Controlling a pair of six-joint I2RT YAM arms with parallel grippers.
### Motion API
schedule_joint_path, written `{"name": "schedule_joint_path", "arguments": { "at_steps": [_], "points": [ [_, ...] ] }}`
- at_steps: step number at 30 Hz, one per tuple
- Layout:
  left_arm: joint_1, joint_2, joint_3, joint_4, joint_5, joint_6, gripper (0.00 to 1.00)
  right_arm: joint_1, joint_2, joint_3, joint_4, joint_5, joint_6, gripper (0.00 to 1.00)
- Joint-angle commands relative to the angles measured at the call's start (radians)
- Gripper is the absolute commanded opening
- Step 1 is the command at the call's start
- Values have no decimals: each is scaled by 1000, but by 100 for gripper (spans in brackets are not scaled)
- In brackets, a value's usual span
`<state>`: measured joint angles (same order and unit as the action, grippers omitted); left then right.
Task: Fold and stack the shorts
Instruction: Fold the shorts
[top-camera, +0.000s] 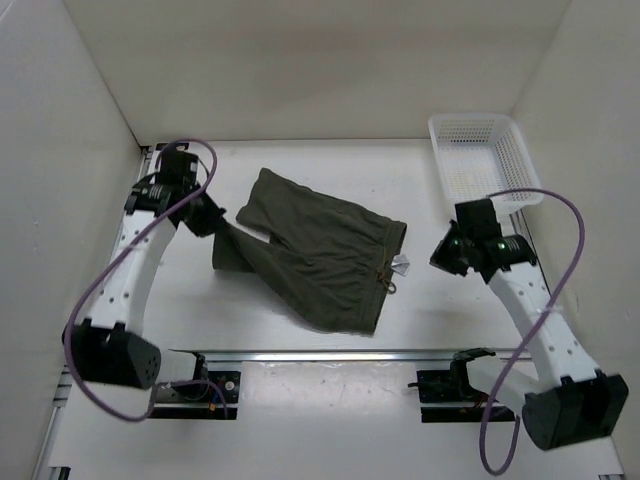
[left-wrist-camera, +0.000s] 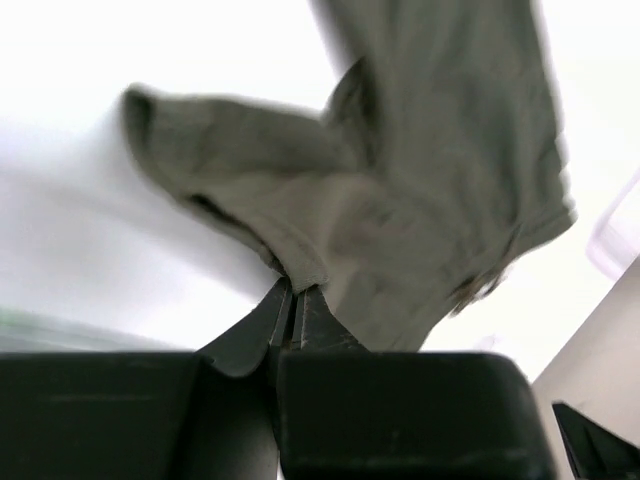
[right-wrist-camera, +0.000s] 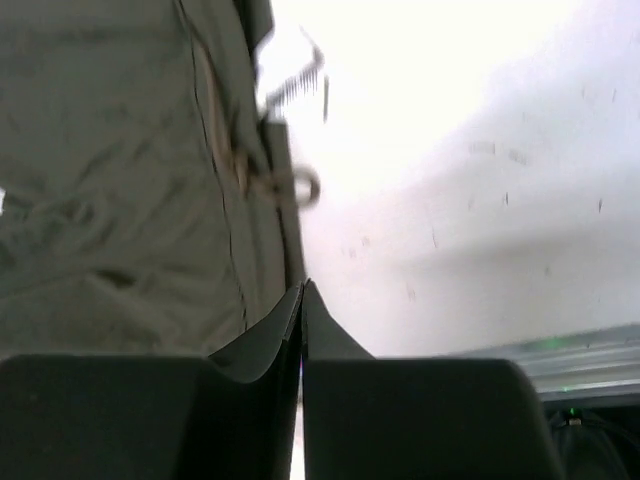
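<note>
One pair of shorts (top-camera: 320, 265), one basket (top-camera: 480, 160)

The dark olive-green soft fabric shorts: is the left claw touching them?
Touching. The left wrist view shows the left claw shut on a leg hem of the dark olive-green shorts.

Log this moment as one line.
left gripper: shut on shorts leg hem | right gripper: shut, empty, beside shorts | shorts: spread out, not yet folded

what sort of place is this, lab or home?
Most likely a lab data-collection cell, not a home. Plain white walls box in a white table, the left arm and right arm are bolted to a metal rail at its near edge, and the props are the shorts and a white basket.
</note>
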<state>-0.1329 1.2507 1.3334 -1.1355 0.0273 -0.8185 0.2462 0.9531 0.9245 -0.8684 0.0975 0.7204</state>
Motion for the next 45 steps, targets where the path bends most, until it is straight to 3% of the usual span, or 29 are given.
{"name": "schedule_joint_path", "arguments": {
  "at_steps": [1,4,5,9,10,11,14,21,29,31,32,34,35,36,41,45],
  "points": [
    [3,133,147,42,-56,61,10,-1,128,115,57,64,-53,0],
    [3,231,213,42,-21,71,10,8,236,171,77,-20,-76,0],
    [3,231,204,42,-21,71,10,27,249,171,94,-91,-85,5],
    [-7,219,95,85,-12,71,10,169,268,31,216,-218,-94,36],
    [-7,219,81,85,-12,71,10,203,279,-8,216,-257,-107,46],
    [-7,210,70,85,-12,71,10,278,314,-18,216,-257,-107,62],
    [-7,196,41,85,-21,71,10,393,367,-57,216,-266,-95,73],
    [-7,141,-3,85,-41,71,10,455,464,-122,353,-416,-84,71],
    [-7,110,-13,85,-50,71,10,507,572,-122,371,-429,-93,65],
    [-7,101,-13,85,-50,71,10,507,607,-122,371,-411,-84,59],
    [-7,101,-13,85,-50,71,10,507,607,-122,358,-389,-73,44],
    [-7,101,-22,85,-59,71,10,480,607,-131,330,-313,-61,26],
    [-7,92,-22,76,-59,71,10,463,592,-147,315,-286,-52,10],
    [-7,92,-33,75,-59,71,10,444,576,-157,280,-259,-52,3],
    [-16,47,-106,75,-21,62,10,280,425,-207,137,-81,-64,0],
    [-132,26,-201,129,45,-8,10,196,381,-181,111,-27,-39,4]
  ]
}}
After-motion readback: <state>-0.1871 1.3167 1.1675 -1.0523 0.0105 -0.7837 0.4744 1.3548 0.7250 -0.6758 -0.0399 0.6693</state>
